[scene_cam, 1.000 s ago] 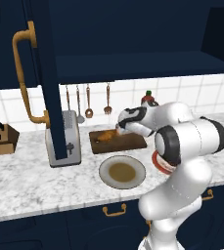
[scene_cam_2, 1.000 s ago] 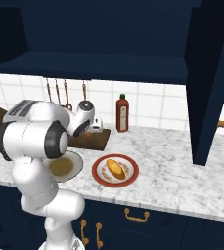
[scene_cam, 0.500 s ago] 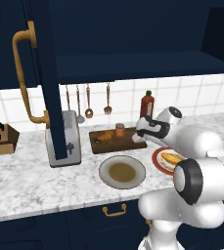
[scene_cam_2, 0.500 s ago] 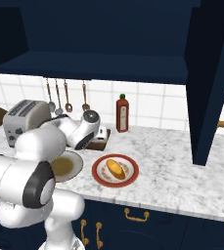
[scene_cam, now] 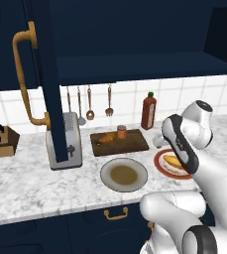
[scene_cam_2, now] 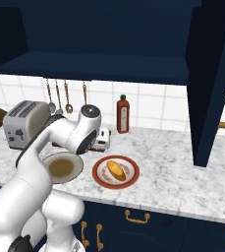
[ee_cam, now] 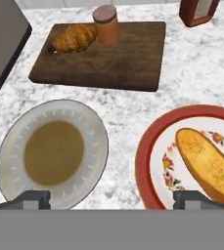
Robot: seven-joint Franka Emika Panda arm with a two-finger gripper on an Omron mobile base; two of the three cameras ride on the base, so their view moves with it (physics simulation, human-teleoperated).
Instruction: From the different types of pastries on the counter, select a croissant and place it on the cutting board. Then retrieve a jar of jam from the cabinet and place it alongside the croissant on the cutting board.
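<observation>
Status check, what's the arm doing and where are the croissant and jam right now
Gripper open, empty, above the counter. Croissant and jar of jam side by side on cutting board. Nothing in the way.

A red-rimmed plate (scene_cam_2: 116,172) carrying a yellow-orange pastry (scene_cam_2: 115,169) sits on the marbled surface (scene_cam_2: 173,167). Left of the plate lies a round grey dish (scene_cam_2: 62,167); behind the plate stands a red bottle (scene_cam_2: 123,114); far left, a toaster (scene_cam_2: 21,123).
</observation>
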